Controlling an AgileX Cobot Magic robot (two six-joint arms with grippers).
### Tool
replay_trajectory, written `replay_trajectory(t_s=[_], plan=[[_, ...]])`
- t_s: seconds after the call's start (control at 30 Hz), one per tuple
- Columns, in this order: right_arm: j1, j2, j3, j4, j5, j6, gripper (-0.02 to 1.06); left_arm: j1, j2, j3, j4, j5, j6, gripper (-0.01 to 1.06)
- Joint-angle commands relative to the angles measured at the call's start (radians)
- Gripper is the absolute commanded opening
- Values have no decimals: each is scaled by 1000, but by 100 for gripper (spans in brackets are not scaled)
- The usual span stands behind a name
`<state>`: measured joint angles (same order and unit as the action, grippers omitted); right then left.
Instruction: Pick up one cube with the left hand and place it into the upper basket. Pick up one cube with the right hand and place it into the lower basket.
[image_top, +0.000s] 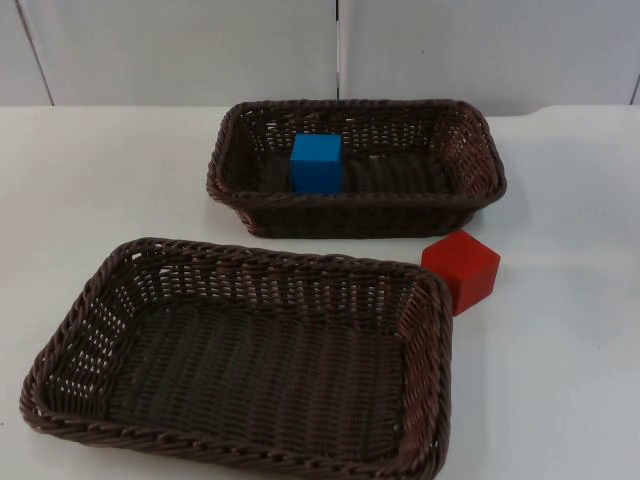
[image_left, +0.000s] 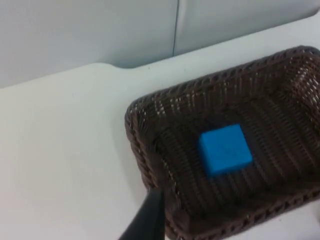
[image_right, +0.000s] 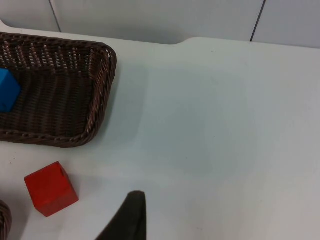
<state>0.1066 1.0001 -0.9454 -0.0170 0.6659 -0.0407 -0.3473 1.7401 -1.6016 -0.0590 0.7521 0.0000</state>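
A blue cube (image_top: 317, 162) lies inside the upper brown wicker basket (image_top: 355, 200), towards its left half. The lower wicker basket (image_top: 255, 260) holds nothing. On the white table stands a red cube (image_top: 461, 268), just beyond the lower basket's far right corner and in front of the upper basket. My left gripper (image_left: 150, 220) hovers above the upper basket's (image_left: 135, 130) left end, looking down on the blue cube (image_left: 225, 148). My right gripper (image_right: 127, 215) hangs over bare table to the right of the red cube (image_right: 51, 188), apart from it.
The grey partition wall (image_top: 320, 50) closes the table at the back. Bare white table (image_top: 560, 350) stretches to the right of both baskets, and more lies left of the upper basket (image_top: 100, 170).
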Motion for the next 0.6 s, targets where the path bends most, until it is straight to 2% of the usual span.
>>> replay_trajectory(t_s=[0.0, 0.03, 0.23, 0.57], plan=[[-5, -3, 1, -4, 2, 2, 101, -1, -91, 103, 4, -50, -5, 90], [-5, -3, 1, -4, 2, 2, 101, -1, -91, 103, 4, -50, -5, 90], [-5, -3, 1, -4, 4, 2, 101, -1, -246, 312, 16, -113, -8, 90], [-5, -3, 1, -2, 14, 2, 101, -1, -450, 532, 52, -116, -43, 90]])
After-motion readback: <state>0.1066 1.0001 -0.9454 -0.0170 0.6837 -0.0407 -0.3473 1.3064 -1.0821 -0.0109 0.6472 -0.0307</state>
